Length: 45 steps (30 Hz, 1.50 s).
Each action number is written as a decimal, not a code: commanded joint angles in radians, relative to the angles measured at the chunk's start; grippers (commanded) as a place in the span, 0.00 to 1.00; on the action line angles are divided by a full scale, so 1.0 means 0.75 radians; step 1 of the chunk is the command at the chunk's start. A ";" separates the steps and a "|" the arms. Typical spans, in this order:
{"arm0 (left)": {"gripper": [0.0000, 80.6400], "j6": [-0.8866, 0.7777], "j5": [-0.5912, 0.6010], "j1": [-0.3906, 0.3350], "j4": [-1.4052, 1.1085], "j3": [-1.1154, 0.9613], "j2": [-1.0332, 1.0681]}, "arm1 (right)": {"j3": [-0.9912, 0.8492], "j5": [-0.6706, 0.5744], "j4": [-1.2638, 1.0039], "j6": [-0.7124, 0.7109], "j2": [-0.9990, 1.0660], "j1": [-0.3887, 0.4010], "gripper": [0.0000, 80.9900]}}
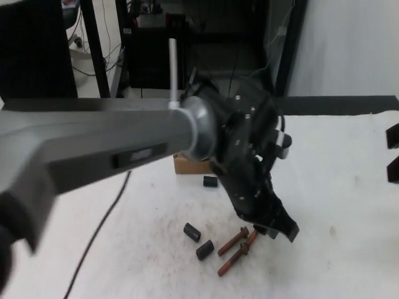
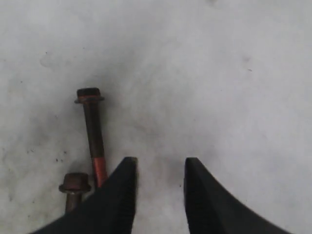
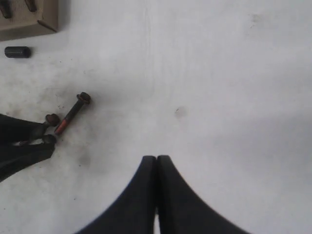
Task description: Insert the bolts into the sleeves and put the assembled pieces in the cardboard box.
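High view: three bolts [image 1: 232,243], three sleeves [image 1: 192,232] seen loose, unassembled yet. Left gripper [image 2: 158,163] spread beside bolts, empty; right gripper [image 3: 156,161] pressed together. Cardboard box [image 3: 24,29] maybe partly filled.

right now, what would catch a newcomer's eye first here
The big grey left arm stretches across the white bench, its open gripper beside three rusty bolts. Three black sleeves lie nearby, one close to the cardboard box farther back.
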 commanded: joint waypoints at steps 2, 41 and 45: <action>0.39 0.014 -0.139 -0.016 0.179 -0.247 0.162 | -0.003 -0.009 -0.002 -0.015 -0.011 -0.002 0.00; 0.39 0.184 -0.354 -0.059 0.172 -0.345 0.326 | -0.003 -0.132 -0.005 -0.015 -0.011 0.002 0.00; 0.39 0.184 -0.354 -0.059 0.169 -0.345 0.346 | -0.003 -0.132 -0.005 -0.015 -0.011 0.002 0.00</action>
